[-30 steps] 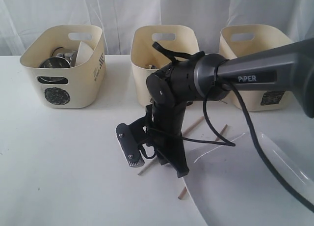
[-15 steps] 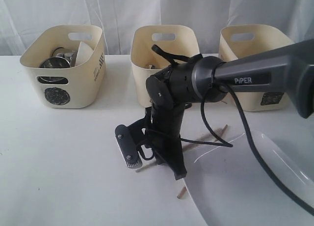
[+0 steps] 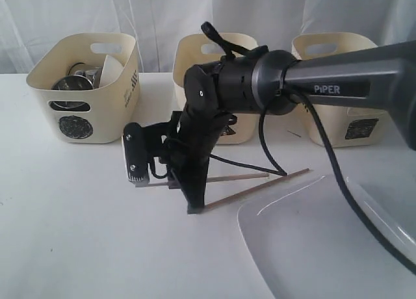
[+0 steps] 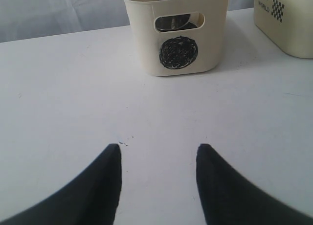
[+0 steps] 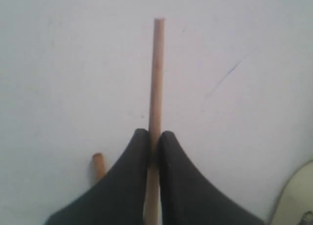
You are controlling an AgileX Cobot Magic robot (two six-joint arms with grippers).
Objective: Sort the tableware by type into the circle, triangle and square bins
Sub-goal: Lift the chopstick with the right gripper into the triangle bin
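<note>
**A:** From the outside, what's where?

**B:** Three bins stand in a row at the back of the bench [image 3: 78,234]. The circle bin [image 3: 97,117] is on the left, with a steel bowl [image 3: 71,83] and a white bowl [image 3: 112,70] inside. The middle bin [image 3: 187,57] is mostly behind the right arm, and the square bin [image 3: 341,131] is on the right. The right pincer [image 3: 194,203] points down at the bench, at one end of a chopstick [image 3: 260,188]. The second chopstick [image 3: 237,177] lies just beside it. The plate [image 3: 305,247] sits at the front right.

**A:** And the left wrist?

**B:** The left pincer [image 4: 159,151] is spread wide over the bench, facing the circle bin [image 4: 142,39] and well apart from it.

**A:** Right wrist?

**B:** The right pincer [image 5: 154,134] is pressed together on the chopstick [image 5: 156,73], which sticks straight out ahead. The second chopstick [image 5: 99,165] shows its end beside one finger, and a corner of a bin [image 5: 298,200] is at the edge. I cannot tell whether the pinched one is off the bench.
</note>
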